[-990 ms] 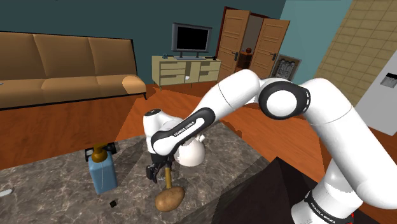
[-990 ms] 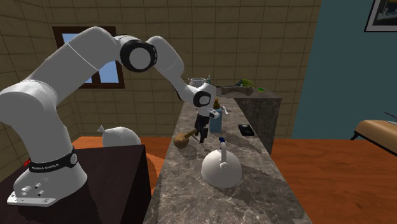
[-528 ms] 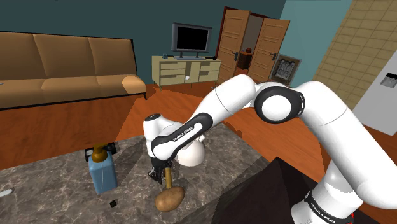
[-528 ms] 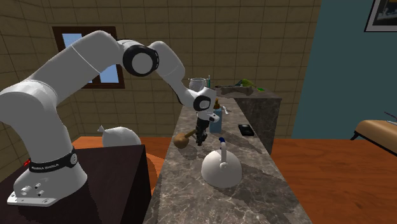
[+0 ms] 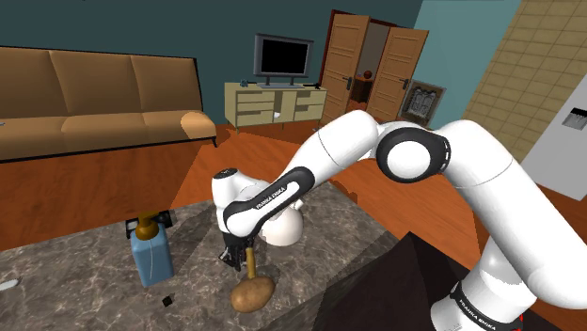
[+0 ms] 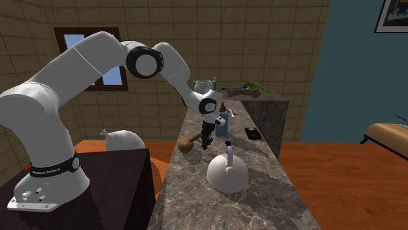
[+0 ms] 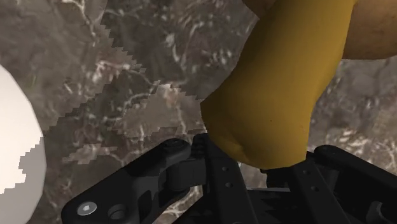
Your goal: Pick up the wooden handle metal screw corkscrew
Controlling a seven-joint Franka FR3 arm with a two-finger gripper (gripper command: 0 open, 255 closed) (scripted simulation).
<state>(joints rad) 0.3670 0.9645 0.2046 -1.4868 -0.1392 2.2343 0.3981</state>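
Observation:
The corkscrew (image 5: 250, 282) lies on the marble counter (image 5: 75, 301); it has an ochre wooden shaft ending in a rounded brown bulb. In the second exterior view the corkscrew (image 6: 189, 142) sits near the counter's left edge. My black gripper (image 5: 235, 259) points down at the shaft's upper end, beside the white kettle. In the wrist view the shaft (image 7: 286, 83) runs out from between the two fingers of the gripper (image 7: 267, 167), which clasp it on both sides. The gripper (image 6: 206, 142) is shut on the corkscrew. No metal screw is visible.
A white domed kettle (image 5: 282, 224) stands just behind the gripper; the kettle (image 6: 226, 171) is nearest in the second exterior view. A blue bottle (image 5: 150, 252) with a brown top is to the shoulder view's left. A small black item (image 5: 166, 301) lies near the front edge.
The fingers have closed from wide apart onto the corkscrew's shaft. The hand dropped slightly towards the counter and then held still.

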